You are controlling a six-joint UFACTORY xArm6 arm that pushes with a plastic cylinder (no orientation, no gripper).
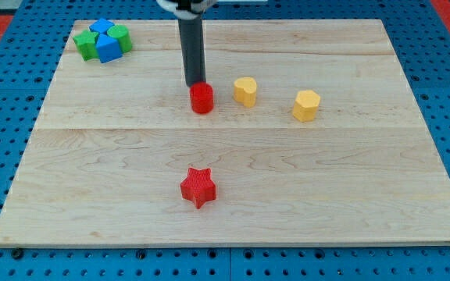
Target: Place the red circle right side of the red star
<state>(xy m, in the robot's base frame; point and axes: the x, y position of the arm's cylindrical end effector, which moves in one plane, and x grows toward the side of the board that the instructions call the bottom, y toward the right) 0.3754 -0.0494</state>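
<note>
The red circle stands on the wooden board a little above the view's middle. The red star lies well below it, toward the view's bottom, almost straight under it. My tip is at the circle's upper left edge, touching or nearly touching it. The dark rod rises from there to the view's top.
A yellow heart-like block sits just right of the red circle, and a yellow hexagon-like block farther right. A cluster of green blocks and blue blocks sits at the board's top left corner. The wooden board ends at blue pegboard.
</note>
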